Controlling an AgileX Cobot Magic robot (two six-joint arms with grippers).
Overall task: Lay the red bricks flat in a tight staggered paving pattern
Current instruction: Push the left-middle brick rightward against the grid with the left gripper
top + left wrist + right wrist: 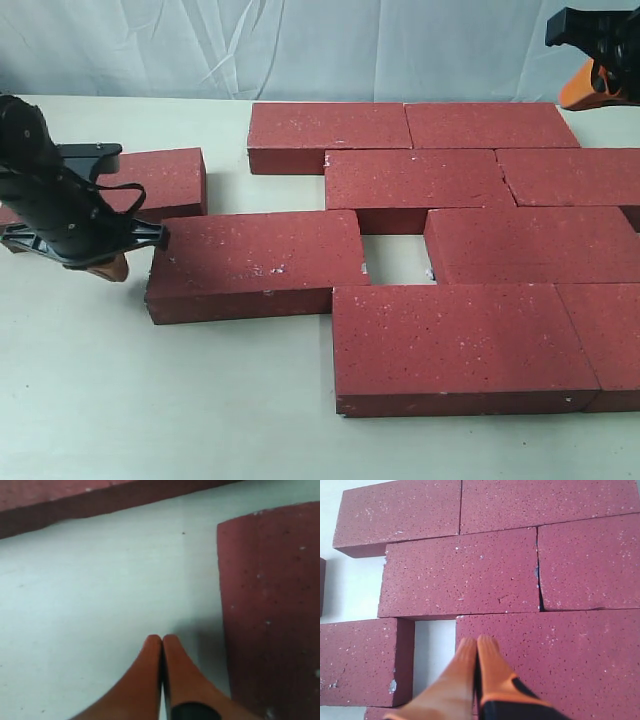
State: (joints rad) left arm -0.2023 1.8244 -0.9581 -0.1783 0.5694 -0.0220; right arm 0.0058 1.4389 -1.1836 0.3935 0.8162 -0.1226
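Left gripper (162, 640) pinched, red brick (270, 620) just beside.

Top faces of the red bricks (455, 335): uniform dark red, peppered with fine dark pits and scattered white flecks. Side faces deeper, near maroon; white chipping at some corners and edges, clearest near the centre of the exterior view. Beneath, the table (150, 400): plain pale cream with a faint green cast, unpatterned. At 12 o'clock, the backdrop (200, 45): pale blue-white cloth, streaked with lighter creases. At 9 o'clock in the exterior view, the left gripper (161, 641): bright orange at the tips, on a glossy black arm (45, 190). At 2 o'clock, the right gripper (477, 641): same bright orange, turning black toward the base.
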